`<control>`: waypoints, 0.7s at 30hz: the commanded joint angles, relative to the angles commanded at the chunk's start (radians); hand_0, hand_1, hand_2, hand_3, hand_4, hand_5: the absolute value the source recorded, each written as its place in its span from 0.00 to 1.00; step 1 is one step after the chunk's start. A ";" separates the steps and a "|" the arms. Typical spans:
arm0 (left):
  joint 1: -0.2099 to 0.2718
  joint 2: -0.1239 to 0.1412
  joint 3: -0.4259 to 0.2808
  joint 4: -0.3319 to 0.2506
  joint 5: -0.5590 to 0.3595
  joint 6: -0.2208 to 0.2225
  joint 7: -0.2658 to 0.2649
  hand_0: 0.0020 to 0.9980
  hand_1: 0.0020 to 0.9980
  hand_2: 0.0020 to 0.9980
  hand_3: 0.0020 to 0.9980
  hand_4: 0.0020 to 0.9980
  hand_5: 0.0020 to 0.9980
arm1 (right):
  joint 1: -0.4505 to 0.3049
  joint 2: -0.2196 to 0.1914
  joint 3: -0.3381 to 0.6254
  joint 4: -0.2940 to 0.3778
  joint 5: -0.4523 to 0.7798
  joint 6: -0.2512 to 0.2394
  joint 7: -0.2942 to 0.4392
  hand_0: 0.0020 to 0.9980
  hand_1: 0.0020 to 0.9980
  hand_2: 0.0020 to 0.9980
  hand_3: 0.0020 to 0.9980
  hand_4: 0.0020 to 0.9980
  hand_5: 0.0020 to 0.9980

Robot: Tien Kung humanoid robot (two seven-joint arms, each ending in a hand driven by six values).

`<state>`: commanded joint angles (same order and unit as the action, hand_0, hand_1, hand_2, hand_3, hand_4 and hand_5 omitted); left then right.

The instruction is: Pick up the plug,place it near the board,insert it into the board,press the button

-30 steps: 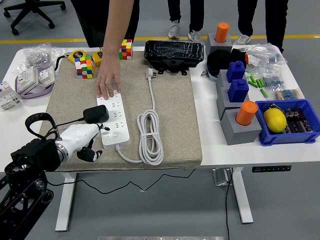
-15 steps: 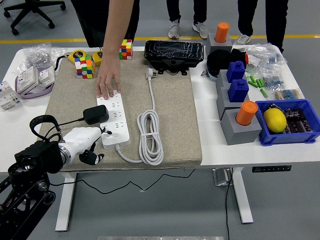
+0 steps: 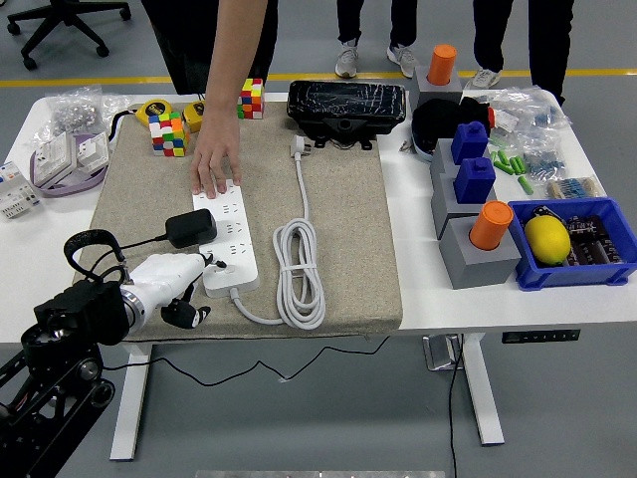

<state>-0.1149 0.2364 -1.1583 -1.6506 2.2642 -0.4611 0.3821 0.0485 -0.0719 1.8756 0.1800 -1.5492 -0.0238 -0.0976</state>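
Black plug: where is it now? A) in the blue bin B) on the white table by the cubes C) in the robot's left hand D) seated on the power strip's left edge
D: the plug sits against the strip, and the left hand holds nothing.

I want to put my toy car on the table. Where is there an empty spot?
The brown mat is bare between the coiled white cord and the mat's right edge. The white table is also bare between that edge and the grey blocks. The left is crowded: the power strip, the robot's left hand and a person's hand.
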 joint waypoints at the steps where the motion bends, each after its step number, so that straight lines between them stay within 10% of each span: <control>1: 0.000 -0.001 0.000 0.002 0.001 0.001 0.000 0.17 0.05 0.14 0.89 0.66 0.00 | 0.000 0.000 0.000 0.000 0.000 0.000 0.000 0.79 0.72 0.71 0.76 1.00 1.00; 21: -0.009 -0.003 0.008 0.002 0.001 0.011 -0.006 0.17 0.04 0.14 0.89 0.65 0.00 | 0.004 -0.002 0.000 0.000 0.002 0.000 0.000 0.79 0.72 0.71 0.76 1.00 1.00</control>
<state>-0.1239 0.2334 -1.1508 -1.6484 2.2656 -0.4498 0.3763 0.0526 -0.0734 1.8758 0.1800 -1.5468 -0.0240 -0.0976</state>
